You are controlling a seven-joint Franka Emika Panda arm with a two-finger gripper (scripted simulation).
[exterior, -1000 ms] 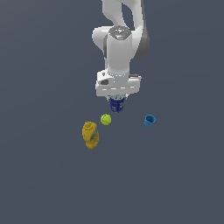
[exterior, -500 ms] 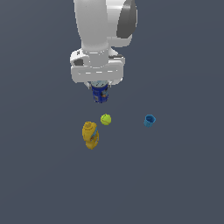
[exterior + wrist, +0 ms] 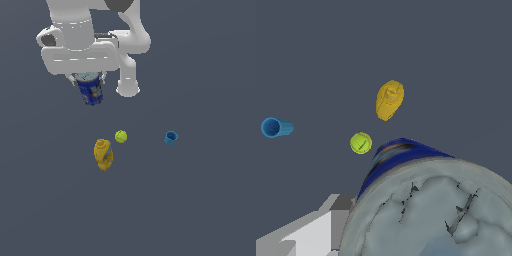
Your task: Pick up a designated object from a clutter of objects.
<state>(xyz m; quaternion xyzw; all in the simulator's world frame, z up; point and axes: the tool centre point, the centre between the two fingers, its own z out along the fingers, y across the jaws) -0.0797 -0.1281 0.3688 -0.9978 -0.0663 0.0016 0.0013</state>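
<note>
Blue can (image 3: 90, 91) hangs clamped in the hand (image 3: 88, 80), above the ball (image 3: 120, 136).

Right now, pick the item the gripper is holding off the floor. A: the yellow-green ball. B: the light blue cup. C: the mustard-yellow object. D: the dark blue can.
D: the dark blue can hangs clamped in the gripper, while the ball, cup and mustard-yellow object lie on the floor below.

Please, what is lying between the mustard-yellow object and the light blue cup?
The yellow-green ball lies between the mustard-yellow object and the light blue cup, much closer to the yellow one. The exterior view shows this; the wrist view agrees.
</note>
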